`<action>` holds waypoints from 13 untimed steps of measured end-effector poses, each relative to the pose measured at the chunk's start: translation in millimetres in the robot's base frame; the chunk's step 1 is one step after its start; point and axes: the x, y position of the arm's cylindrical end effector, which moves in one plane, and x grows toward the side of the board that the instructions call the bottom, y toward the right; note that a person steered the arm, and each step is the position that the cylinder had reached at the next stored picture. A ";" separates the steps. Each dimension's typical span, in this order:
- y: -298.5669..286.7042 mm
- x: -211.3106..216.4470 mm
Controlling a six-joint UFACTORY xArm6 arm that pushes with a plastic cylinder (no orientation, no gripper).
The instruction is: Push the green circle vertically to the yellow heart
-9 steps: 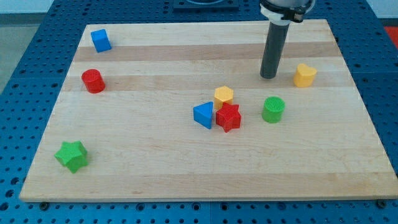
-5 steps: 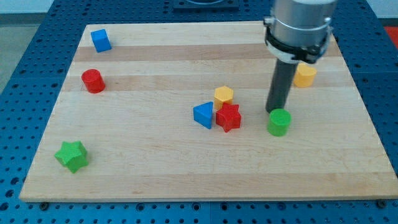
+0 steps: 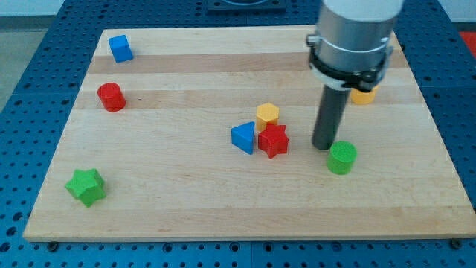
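Sliding toward the view's bottom-right since earlier, the green circle (image 3: 342,158) is sitting just beside the tip (image 3: 323,146) (a plain rod, no jaws), well below the half-hidden yellow heart (image 3: 364,96).

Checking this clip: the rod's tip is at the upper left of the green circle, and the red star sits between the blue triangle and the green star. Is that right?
Not quite. In the camera view my tip is at the upper left of the green circle, but the red star sits between the blue triangle and my tip; the green star lies far off, near the view's bottom left.
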 end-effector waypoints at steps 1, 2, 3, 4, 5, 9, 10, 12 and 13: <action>30.4 0.0; 47.1 2.1; 49.6 2.5; 32.2 -14.9; -4.4 -24.9; 7.5 48.7; 16.3 53.2; 46.1 1.1; 48.5 4.4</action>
